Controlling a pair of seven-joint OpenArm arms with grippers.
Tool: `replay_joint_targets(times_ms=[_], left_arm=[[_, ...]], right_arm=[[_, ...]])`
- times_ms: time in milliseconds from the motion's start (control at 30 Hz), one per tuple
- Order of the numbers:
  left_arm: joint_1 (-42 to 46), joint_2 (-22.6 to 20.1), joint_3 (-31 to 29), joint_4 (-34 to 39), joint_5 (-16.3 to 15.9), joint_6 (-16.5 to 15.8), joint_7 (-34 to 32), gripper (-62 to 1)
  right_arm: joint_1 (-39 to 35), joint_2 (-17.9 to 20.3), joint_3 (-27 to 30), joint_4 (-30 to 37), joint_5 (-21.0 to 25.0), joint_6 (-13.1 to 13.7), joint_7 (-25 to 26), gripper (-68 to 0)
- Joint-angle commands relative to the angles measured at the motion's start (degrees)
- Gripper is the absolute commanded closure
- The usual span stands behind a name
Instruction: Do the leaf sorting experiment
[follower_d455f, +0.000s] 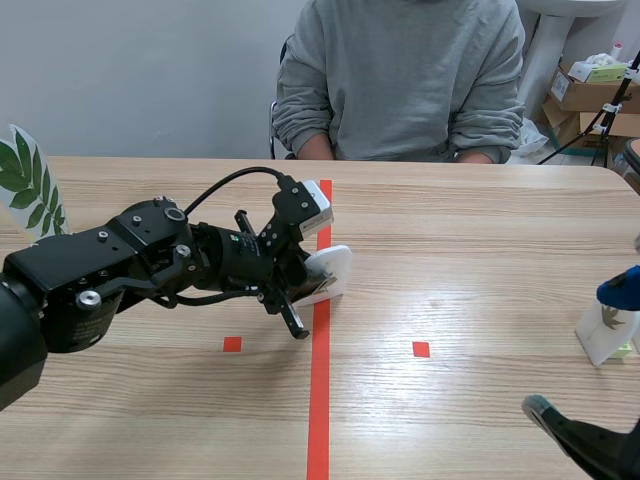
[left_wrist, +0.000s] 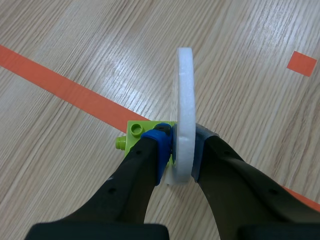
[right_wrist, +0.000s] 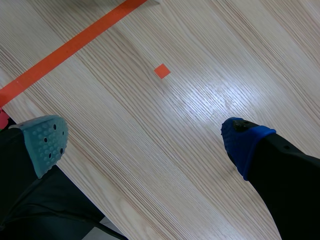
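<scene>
**Leaf card clenched in the left pincer at the table's middle**

The table (follower_d455f: 480, 250) is of pale wood, and a person (follower_d455f: 400, 70) in a grey sweatshirt is seated at its twelve o'clock edge. The left arm (follower_d455f: 120, 270) is stretched in from nine o'clock toward the middle. There the left pincer (left_wrist: 181, 150) is clenched on a white leaf card (left_wrist: 186, 90). The card is held upright, edge-on to the wrist camera, right at the red tape line (follower_d455f: 319, 420). The right pincer (right_wrist: 150, 140) is raised near five o'clock, released, with its pads wide apart over bare wood and nothing between them.

Two further cards are seen: a printed card (follower_d455f: 25, 180) with green leaves at the nine o'clock edge, and a white card (follower_d455f: 603, 332) at the three o'clock edge. A lime-green brick (left_wrist: 141, 131) is fixed at the held card's foot as a stand.

The leaf card is judged to be light and stiff, probably foam board, so it could be dented by hard squeezing. The brick would make the foot the heavier end. Hold is best taken low on the two flat faces, just above the brick, as is done here. A hold on the thin edges would likely twist or slip.

The print on the held card cannot be made out in either view. Whether the brick is resting on the table or lifted off it cannot be told. The white card at three o'clock is cut off by the frame, and the blue shape (follower_d455f: 620, 286) above it is a pad of the right pincer.
</scene>
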Motion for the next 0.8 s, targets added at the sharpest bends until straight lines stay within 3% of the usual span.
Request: replay_joint_targets(times_ms=[0, 67, 233, 367, 600, 767], left_arm=[[-0.1, -0.7, -0.6, 3.3, -2.8, -0.4, 0.0, -5.8], [0.9, -2.1, -1.6, 6.3, -5.6, -0.6, 1.5, -5.5], [8.3, -6.5, -10.5, 17.5, -8.1, -2.5, 5.9, -5.5], [17.7, -9.6, -21.8, 25.0, -11.6, -3.2, 5.9, -5.5], [33.4, -9.9, -43.4, 31.7, -20.8, -3.8, 5.2, -5.5], [37.0, -8.5, -54.6, 31.3, -21.7, 1.3, 5.4, -5.5]], right_arm=[[0.0, 0.0, 0.1, -0.1, 0.0, 0.4, 0.2, -63.8], [0.0, 0.0, 0.1, -0.1, -0.2, 0.4, 0.2, -63.8], [0.0, 0.0, 0.1, -0.1, -0.5, 0.4, 0.2, -63.8], [0.1, 0.0, 0.1, -0.1, -0.7, 0.4, 0.2, -63.8], [1.2, 0.0, 0.1, -0.4, -1.7, 0.2, 0.2, -63.8], [2.2, 0.0, 0.1, -1.6, -1.7, 0.2, 0.2, -63.8]])
